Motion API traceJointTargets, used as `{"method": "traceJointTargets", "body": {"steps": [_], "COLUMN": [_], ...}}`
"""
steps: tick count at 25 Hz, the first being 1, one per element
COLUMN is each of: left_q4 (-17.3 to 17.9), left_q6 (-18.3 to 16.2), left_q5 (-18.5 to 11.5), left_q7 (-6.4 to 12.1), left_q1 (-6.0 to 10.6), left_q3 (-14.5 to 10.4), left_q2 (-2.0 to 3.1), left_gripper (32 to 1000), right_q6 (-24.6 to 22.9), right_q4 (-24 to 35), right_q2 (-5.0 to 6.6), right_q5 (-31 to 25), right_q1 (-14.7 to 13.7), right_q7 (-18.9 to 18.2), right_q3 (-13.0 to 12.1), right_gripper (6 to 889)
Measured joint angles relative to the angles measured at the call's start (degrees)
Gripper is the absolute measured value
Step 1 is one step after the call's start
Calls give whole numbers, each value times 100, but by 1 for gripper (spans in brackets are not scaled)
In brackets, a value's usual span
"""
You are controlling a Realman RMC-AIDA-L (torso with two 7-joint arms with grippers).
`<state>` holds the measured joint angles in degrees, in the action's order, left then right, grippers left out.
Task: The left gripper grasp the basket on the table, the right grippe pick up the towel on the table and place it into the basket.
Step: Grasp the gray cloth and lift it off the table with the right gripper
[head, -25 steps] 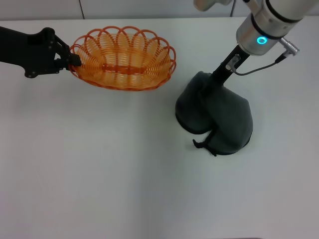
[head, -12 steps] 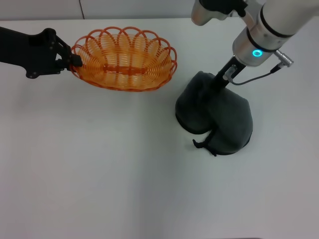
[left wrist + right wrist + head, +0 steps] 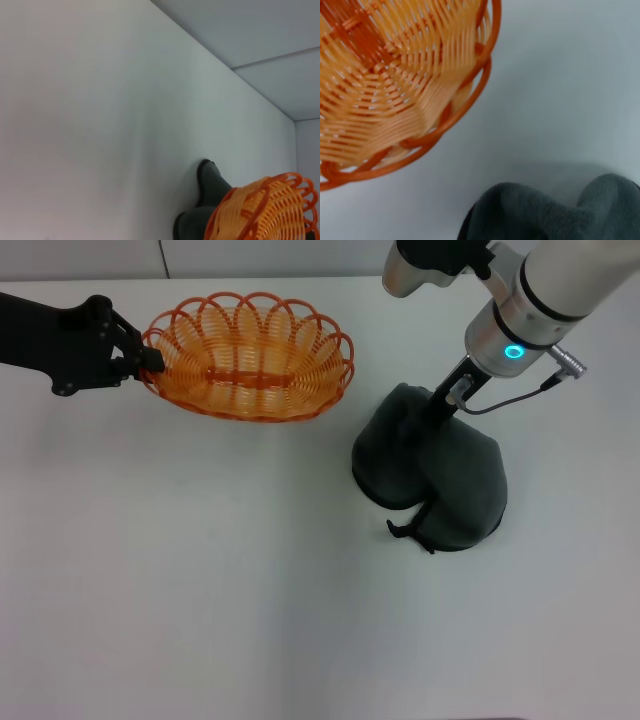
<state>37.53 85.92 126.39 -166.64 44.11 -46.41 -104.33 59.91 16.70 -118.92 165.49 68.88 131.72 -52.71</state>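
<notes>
Towel [image 3: 430,475] on the bench [image 3: 200,590] beside the basket [image 3: 250,358]; right hand [image 3: 432,412] buried in folds, closure indeterminate. Left hand [image 3: 148,360] clamped on rim. Risk: shallow pinch drops cloth.

1. Basket [image 3: 248,360] – orange wire, looped scalloped rim.
2. Towel [image 3: 430,475] – dark grey-green.
3. Table [image 3: 200,590] – plain white.
4. Left gripper [image 3: 145,362] – matte black.
5. Right arm [image 3: 530,310] – silver-white, cyan ring.

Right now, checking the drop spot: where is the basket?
In the head view, the orange wire basket is held left of centre above the table, its left rim at the left gripper, the towel to its right.
</notes>
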Motion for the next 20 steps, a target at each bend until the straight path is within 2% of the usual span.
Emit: {"method": "traceJointTargets", "body": {"steps": [19, 20], "left_q4": [-19, -18], "left_q6": [-23, -23], "left_q5": [0, 0], "left_q7": [0, 0], "left_q1": [-7, -8], "left_q3": [0, 0], "left_q2": [1, 1], "left_gripper": [111, 111], "right_q6": [-21, -21], "right_q4": [0, -1], "right_q2": [5, 5], "right_q5": [4, 13], "right_q1": [-6, -6], "right_q7": [-2, -22], "right_q3": [-22, -23], "right_gripper": [843, 806]}}
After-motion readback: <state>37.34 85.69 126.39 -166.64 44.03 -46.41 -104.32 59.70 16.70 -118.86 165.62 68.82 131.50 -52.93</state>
